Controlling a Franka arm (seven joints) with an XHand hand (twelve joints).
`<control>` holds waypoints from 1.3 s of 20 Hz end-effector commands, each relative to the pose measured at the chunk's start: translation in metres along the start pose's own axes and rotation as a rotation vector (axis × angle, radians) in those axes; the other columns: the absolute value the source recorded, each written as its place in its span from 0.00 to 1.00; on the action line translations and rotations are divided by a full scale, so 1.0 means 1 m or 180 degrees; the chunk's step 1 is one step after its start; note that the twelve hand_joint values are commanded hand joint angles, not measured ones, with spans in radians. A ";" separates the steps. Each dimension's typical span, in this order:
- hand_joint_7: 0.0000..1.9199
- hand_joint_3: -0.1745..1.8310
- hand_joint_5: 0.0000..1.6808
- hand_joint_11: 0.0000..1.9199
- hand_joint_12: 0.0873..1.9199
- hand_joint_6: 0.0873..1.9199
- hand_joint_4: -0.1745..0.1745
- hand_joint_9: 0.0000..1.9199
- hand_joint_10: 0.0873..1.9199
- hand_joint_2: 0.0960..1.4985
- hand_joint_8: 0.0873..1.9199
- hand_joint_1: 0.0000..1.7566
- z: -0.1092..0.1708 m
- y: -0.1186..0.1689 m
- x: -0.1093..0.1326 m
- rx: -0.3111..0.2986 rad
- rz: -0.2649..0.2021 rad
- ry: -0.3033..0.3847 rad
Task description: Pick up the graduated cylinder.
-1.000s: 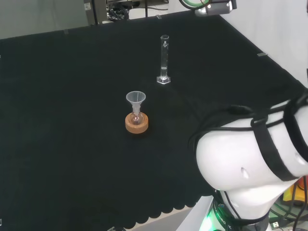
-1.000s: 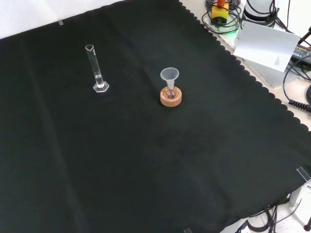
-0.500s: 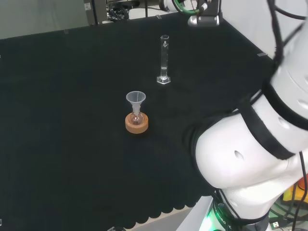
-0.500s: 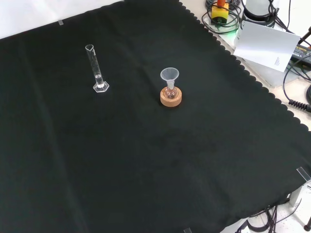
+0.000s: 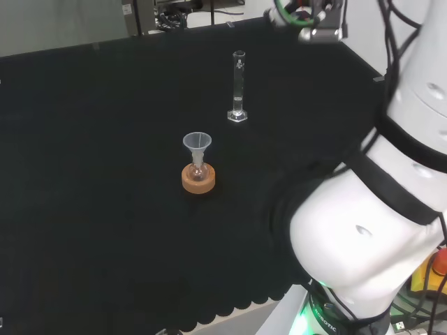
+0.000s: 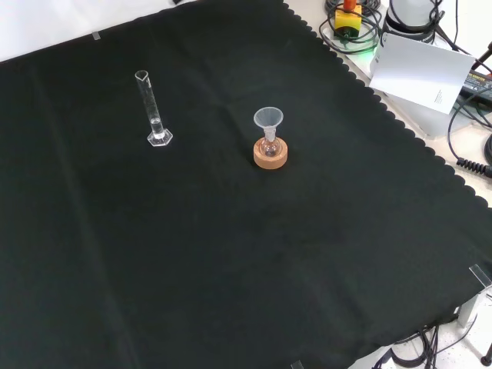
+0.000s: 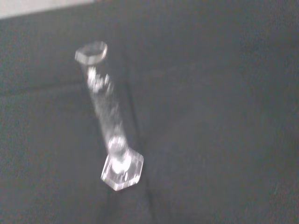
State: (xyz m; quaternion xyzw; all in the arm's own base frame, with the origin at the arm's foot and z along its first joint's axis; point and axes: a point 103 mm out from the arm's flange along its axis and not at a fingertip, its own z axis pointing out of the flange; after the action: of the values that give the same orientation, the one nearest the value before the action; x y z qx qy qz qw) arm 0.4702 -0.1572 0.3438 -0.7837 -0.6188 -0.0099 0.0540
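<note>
The graduated cylinder is a thin clear tube on a hexagonal foot, standing upright on the black cloth. In the front view the cylinder stands in the upper left part of the cloth. In the wrist view the cylinder appears close and free, with nothing touching it. The arm's wrist end hangs at the top edge of the head view, to the right of the cylinder and apart from it.
A clear funnel sits in a small flask on a cork ring, nearer than the cylinder in the head view; in the front view the cork ring is to the cylinder's right. The arm's white links stand at the right. A white sheet and cables lie off the cloth.
The arm's links have swung in the head view and the wrist end has shifted right along the top edge. The cylinder and the flask with funnel have not moved.
</note>
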 end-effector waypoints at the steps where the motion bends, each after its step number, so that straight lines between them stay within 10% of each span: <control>1: 0.06 0.00 0.17 0.08 0.71 0.00 0.35 0.17 0.33 0.77 0.31 0.33 0.103 0.088 0.004 -0.0106 -0.0551 0.1142; 14: 0.10 0.00 0.20 0.11 0.70 0.00 0.34 0.21 0.32 0.75 0.32 0.38 0.135 0.092 0.003 -0.0070 -0.0644 0.1386; 26: 0.12 0.00 0.23 0.14 0.68 0.00 0.35 0.25 0.30 0.72 0.31 0.47 0.169 0.093 -0.010 -0.0054 -0.1043 0.2049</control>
State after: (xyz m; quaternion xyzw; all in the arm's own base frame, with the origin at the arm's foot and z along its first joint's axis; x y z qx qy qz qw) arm 0.5477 -0.1520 0.2021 -0.6702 -0.6796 -0.2137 0.2080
